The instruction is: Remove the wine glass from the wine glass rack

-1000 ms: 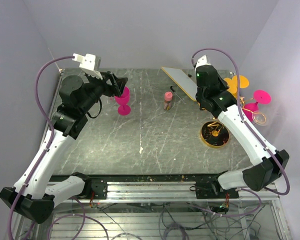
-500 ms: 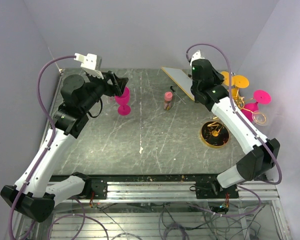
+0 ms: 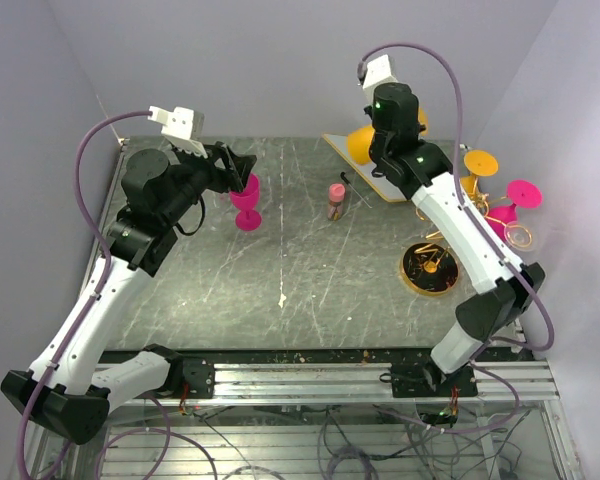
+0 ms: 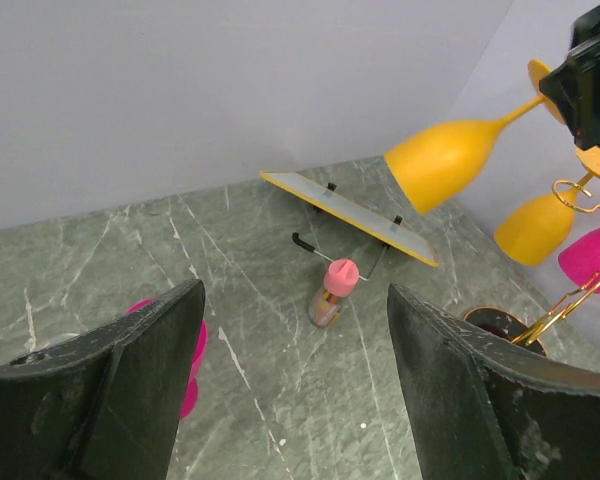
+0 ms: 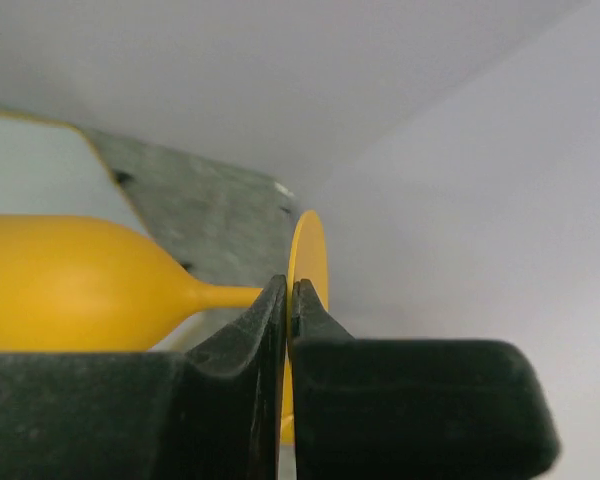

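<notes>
Your orange glass has come off the rack within the last second. It now hangs sideways in the air over the board at the far edge, well apart from the rack by the right edge. By my reading the removal is done, and the glass only needs setting down. The right gripper is clamped tight on the thin foot. The left gripper gapes wide, holding nothing, near the far-left corner.

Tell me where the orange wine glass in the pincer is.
Top view: the orange wine glass hangs sideways in the right pincer at the far right, above the white board.
</notes>
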